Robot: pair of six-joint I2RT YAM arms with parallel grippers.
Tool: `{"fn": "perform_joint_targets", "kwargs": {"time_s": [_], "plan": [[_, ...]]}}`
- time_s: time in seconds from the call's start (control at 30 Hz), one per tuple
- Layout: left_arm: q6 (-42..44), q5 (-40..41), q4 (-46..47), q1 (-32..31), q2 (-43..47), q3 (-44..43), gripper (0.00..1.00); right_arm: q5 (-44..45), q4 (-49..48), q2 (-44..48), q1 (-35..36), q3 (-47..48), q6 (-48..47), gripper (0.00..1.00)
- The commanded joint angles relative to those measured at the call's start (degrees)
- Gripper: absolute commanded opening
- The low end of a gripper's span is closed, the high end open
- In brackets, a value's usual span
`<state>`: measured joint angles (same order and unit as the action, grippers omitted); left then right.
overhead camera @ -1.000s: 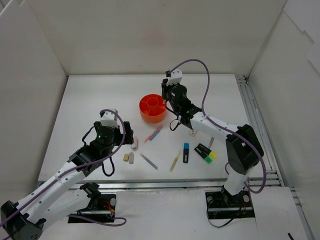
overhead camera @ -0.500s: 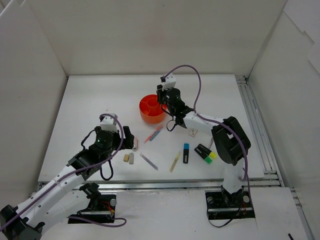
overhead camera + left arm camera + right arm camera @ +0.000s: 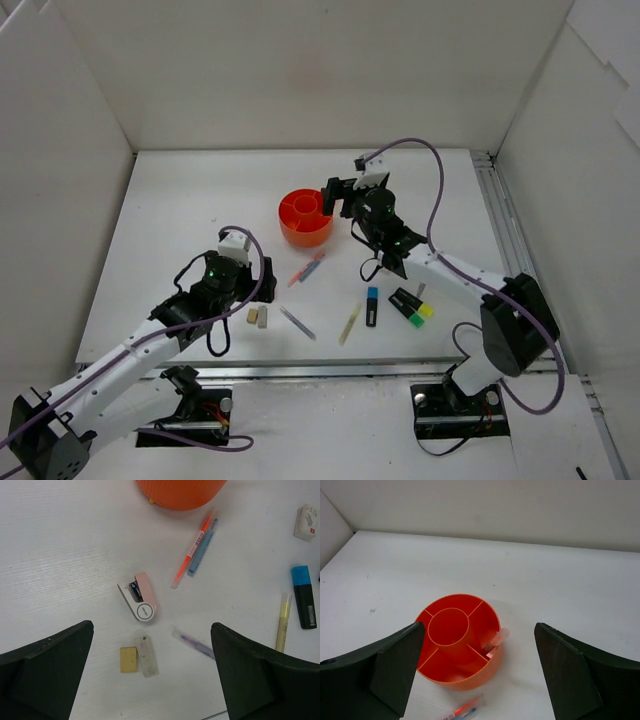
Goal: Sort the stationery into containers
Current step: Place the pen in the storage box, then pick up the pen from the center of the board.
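The round orange plastic organiser (image 3: 303, 236) stands mid-tabletop, toward the far edge, with a clear slim pen (image 3: 496, 639) leaning in one outer compartment. The right jaws hang wide open and empty just beside its rim. Orange and blue pens (image 3: 308, 268) and black highlighters (image 3: 410, 305) lie toward the near edge. The left jaws gape empty over a pink stapler (image 3: 141, 598).

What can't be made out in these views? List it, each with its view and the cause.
Right wrist: pale item in the organiser, too blurred to identify.
Right wrist: orange pen, cut off by the bottom edge.
Left wrist: organiser's inside, cut off by the top edge.
Left wrist: purple pen, lower end hidden behind the left jaws.
Top external: blue highlighter, label too small to read.
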<state>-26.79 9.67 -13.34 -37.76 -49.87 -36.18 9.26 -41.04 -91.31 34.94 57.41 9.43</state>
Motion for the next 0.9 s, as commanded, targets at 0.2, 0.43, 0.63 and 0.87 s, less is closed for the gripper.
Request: {"fn": "perform_joint_targets", "kwargs": {"time_s": [0.2,0.43,0.63,0.87], "plan": [[14.73,-11.87,7.98,0.40,-7.78,-5.74,0.99,10.42,29.95,14.21,0.39,-1.77,11.30,0.98],[22.20,-14.68,11.84,-0.65,-20.33,-11.35,1.00,14.38,36.29,23.36,-0.31,-8.88,14.65,0.98],[24.06,-17.32,10.62,-1.87,-31.50,-17.86,0.99,18.86,39.18,29.87,-1.62,-12.05,15.27,0.98],[23.54,-20.74,9.39,-3.46,-40.65,-24.02,0.99,21.15,43.94,34.35,-4.70,-14.16,16.49,0.98]]}}
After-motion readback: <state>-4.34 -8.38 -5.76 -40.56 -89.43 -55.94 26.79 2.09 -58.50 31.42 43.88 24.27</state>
